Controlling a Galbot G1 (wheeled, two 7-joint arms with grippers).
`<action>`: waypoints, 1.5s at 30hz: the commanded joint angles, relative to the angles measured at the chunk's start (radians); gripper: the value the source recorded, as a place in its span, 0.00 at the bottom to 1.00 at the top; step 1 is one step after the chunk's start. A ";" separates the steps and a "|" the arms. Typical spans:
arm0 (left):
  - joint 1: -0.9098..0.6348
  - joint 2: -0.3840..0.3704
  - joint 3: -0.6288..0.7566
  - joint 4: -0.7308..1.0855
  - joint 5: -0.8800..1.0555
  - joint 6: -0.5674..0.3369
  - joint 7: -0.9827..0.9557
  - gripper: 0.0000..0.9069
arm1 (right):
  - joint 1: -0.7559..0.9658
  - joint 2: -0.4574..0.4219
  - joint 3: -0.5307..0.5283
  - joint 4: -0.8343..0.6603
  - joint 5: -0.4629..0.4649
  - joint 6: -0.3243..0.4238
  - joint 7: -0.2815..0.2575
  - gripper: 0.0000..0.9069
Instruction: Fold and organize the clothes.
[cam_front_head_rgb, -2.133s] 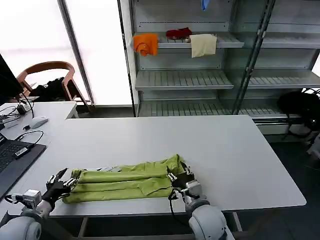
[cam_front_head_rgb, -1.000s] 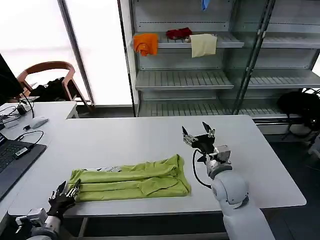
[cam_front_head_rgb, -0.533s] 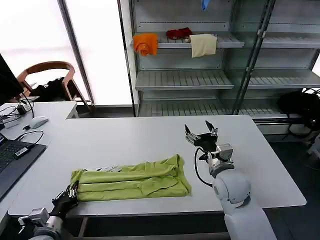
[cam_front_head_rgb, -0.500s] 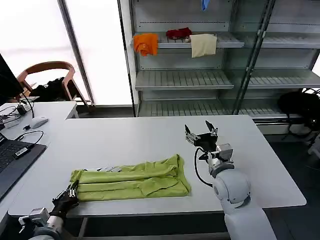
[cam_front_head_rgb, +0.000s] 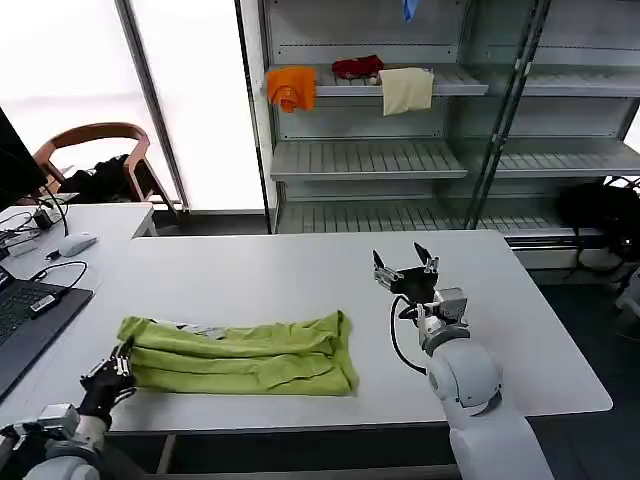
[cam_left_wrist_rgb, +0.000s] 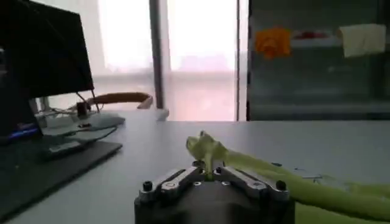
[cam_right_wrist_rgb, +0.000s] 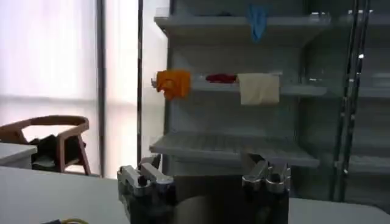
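Observation:
The clothes (cam_front_head_rgb: 240, 352), one lime yellow-green T-shirt, lie folded into a long band on the white table (cam_front_head_rgb: 300, 270) near its front edge. My left gripper (cam_front_head_rgb: 112, 365) is at the band's left end, shut on a pinch of the green fabric (cam_left_wrist_rgb: 207, 152). In the left wrist view the cloth runs away from the jaws across the table. My right gripper (cam_front_head_rgb: 405, 268) hangs open above the table, to the right of the shirt and well apart from it, with nothing between its fingers (cam_right_wrist_rgb: 146, 173).
A laptop (cam_front_head_rgb: 25, 315), cables and a mouse (cam_front_head_rgb: 75, 243) lie at the table's left. Metal shelves (cam_front_head_rgb: 370, 155) behind hold orange (cam_front_head_rgb: 291, 86), red and cream (cam_front_head_rgb: 407, 90) cloths. A wooden chair (cam_front_head_rgb: 100, 150) stands back left. Bare tabletop lies right of the shirt.
My right gripper let go of the shirt's right end and rose, open, to the right. The left gripper shut on the left end and dragged the folded shirt leftward.

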 joint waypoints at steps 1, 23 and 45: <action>-0.067 0.173 -0.204 0.114 0.213 -0.084 0.105 0.00 | 0.003 0.000 -0.001 -0.004 0.001 -0.001 0.002 1.00; -0.027 0.111 -0.020 -0.201 0.304 0.038 0.155 0.00 | -0.031 0.023 -0.009 0.000 -0.021 -0.010 0.011 1.00; -0.064 -0.037 0.309 -0.073 0.503 0.056 0.083 0.00 | -0.049 0.017 0.000 -0.006 -0.025 -0.010 0.003 1.00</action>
